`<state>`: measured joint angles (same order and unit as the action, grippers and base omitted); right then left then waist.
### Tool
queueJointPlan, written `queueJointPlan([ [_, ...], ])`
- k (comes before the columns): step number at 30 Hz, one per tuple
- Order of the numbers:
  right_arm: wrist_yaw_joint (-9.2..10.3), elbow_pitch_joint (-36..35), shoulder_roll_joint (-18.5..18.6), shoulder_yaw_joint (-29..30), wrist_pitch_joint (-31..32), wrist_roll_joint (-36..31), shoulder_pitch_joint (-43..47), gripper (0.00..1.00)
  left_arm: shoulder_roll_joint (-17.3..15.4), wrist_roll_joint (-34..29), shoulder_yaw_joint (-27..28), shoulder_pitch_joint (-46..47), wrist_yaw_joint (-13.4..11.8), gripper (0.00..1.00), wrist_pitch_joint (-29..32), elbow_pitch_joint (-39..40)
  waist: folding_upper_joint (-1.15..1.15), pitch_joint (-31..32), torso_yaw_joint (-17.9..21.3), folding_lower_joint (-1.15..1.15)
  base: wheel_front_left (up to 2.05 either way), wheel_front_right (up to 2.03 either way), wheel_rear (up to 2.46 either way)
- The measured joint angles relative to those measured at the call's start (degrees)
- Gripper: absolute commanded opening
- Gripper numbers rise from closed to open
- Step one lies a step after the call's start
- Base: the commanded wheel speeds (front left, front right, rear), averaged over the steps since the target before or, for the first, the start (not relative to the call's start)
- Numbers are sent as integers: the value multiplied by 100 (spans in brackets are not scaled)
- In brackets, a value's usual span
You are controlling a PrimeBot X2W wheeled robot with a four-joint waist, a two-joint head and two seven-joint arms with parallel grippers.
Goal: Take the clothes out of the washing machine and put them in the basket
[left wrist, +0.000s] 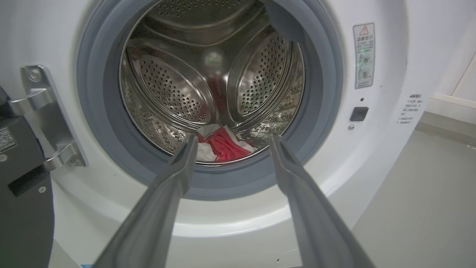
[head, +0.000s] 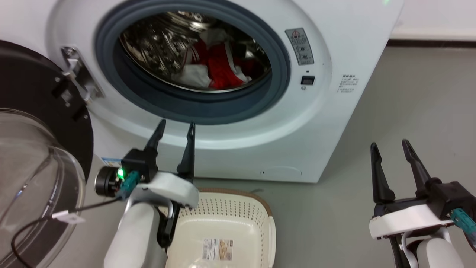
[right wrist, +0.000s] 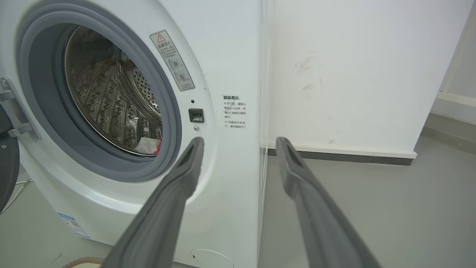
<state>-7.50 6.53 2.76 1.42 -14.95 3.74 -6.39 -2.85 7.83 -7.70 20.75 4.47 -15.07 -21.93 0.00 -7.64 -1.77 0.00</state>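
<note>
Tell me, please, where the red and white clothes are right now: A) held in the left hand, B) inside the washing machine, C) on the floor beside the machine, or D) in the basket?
B: the clothes lie inside the washing machine, low behind its porthole, while the left hand and right hand are both open, holding nothing.

The floor (right wrist: 409,204) is smooth and grey. Behind it stands a white wall (right wrist: 353,56) with some faint scuff marks and a dark skirting strip (right wrist: 334,157) at its foot.
</note>
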Motion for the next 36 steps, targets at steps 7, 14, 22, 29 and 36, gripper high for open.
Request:
queueJointPlan([
  [7, 0, -229, 2, -132, 12, 45, -337, 100, -53, -2, 126, 957, 44, 100, -1, -501, 0, -700, 182, 0, 0, 0, 0],
  [14, 0, -305, 5, -308, 9, 135, -570, 100, -113, 85, 255, 1790, 109, 100, -1, -1061, 0, -1259, 402, 1, 0, 0, 0],
  [22, 0, -382, 9, -537, 1, 196, -755, 100, -288, 157, 316, 2961, 178, 100, -1, -2111, 0, -1841, 685, 1, 0, 0, 0],
  [29, 0, -327, 9, -958, -9, 361, -851, 100, -490, 245, 300, 3966, 211, 100, 199, -3214, 0, -2197, 969, 1, 0, 0, 0],
  [36, -1, -382, 11, -1303, -12, 539, -943, 100, -883, 289, 333, 4926, 212, 100, 740, -4110, 0, -2499, 1335, 1, 0, 0, 0],
])
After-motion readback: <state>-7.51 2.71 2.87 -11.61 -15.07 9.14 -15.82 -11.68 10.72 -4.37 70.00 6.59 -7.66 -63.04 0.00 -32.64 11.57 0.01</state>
